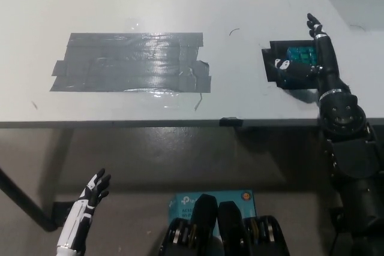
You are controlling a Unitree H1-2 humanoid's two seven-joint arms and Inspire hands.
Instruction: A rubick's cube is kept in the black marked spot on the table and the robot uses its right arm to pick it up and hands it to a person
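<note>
Right robot hand (313,58) open over cube (298,56) | grey tape patch (132,62) well apart

Grey tape patch (131,62) on table (180,4); blue box (187,206) on floor.

Right hand (312,52) lies over the black marked spot (271,64), fingers spread, flanking the Rubik's cube (299,57); its forearm blocks approach from 5 o'clock. Cube's 9 o'clock side opens onto bare table (240,4). Grey tape patch (132,63) lies flat well off at 9 o'clock, no barrier. Left hand (90,199) hangs below the table edge at 7 o'clock, clear of the tabletop.
</note>
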